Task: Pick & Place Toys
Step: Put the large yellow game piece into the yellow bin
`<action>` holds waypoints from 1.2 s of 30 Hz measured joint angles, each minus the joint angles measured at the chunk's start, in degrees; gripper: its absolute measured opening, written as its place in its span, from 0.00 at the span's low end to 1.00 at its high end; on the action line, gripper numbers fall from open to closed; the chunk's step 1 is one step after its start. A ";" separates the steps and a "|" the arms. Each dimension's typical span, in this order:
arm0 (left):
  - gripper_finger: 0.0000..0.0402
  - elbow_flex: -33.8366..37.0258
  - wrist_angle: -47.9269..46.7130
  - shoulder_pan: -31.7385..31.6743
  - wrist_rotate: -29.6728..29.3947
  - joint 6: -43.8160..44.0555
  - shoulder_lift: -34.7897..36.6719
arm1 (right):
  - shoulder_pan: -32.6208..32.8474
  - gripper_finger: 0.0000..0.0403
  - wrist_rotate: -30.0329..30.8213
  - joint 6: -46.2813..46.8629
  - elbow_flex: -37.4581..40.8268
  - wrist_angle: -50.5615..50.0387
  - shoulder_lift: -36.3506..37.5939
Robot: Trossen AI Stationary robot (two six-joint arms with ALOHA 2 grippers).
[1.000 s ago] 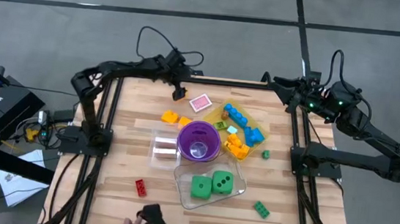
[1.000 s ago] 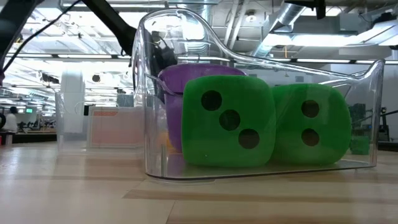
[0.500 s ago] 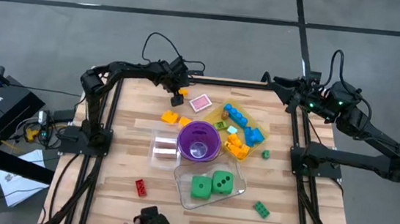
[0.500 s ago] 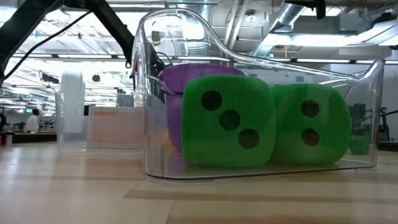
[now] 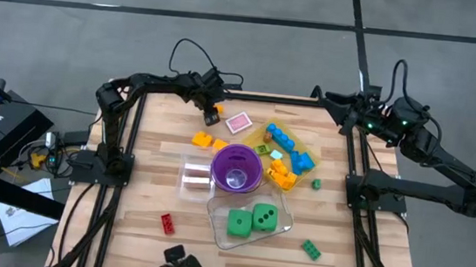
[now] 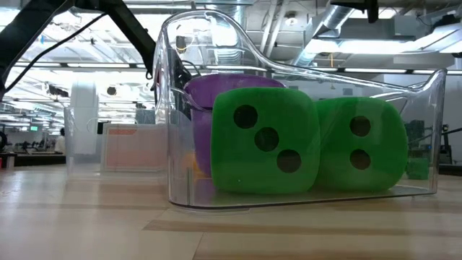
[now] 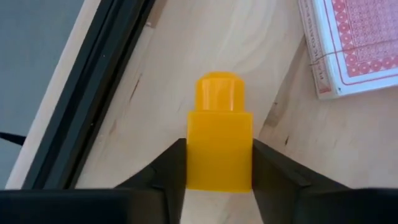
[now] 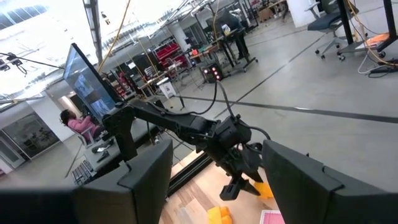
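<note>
My left gripper [image 7: 219,163] pinches the yellow brick [image 7: 219,146] by its flat sides at the table's [image 5: 156,161] far edge beside the card deck [image 7: 354,43], stud forward for a square lift. My right gripper [image 8: 214,180] waits off-table, fingers spread.

You see purple cup [image 5: 235,168] mid-table, card pack [image 5: 238,122] behind, clear tub [image 6: 180,130], yellow tray [image 5: 266,133].

Two dark, cable-draped jointed arms [image 5: 151,82]
</note>
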State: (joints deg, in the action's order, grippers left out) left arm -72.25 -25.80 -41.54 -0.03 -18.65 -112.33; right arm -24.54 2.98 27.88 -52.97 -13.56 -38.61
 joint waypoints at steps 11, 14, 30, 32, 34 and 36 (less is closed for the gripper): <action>0.32 0.02 -2.14 0.00 0.90 3.00 2.63 | 0.03 0.60 0.02 0.09 0.00 -1.24 0.00; 0.32 0.02 -2.39 0.04 0.90 2.59 5.81 | 0.03 0.60 0.02 0.22 0.00 -2.65 0.00; 0.32 0.00 7.99 14.07 -0.34 -6.11 28.60 | -0.27 0.60 -6.25 -2.13 -0.13 1.43 -10.77; 0.32 0.00 9.01 16.91 -3.41 -6.02 29.27 | -0.27 0.60 -8.17 -3.40 -1.75 2.24 -14.24; 0.32 0.00 9.93 19.68 -5.86 -5.28 29.49 | -0.27 0.60 -10.24 -5.25 -4.25 2.26 -17.70; 0.32 0.00 10.63 21.92 -7.37 -4.42 29.51 | -0.27 0.60 -11.93 -7.59 -7.28 1.88 -21.25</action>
State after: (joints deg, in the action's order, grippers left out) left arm -72.25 -15.17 -19.62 -7.40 -23.07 -82.83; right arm -24.82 -8.94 20.29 -60.25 -11.68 -59.86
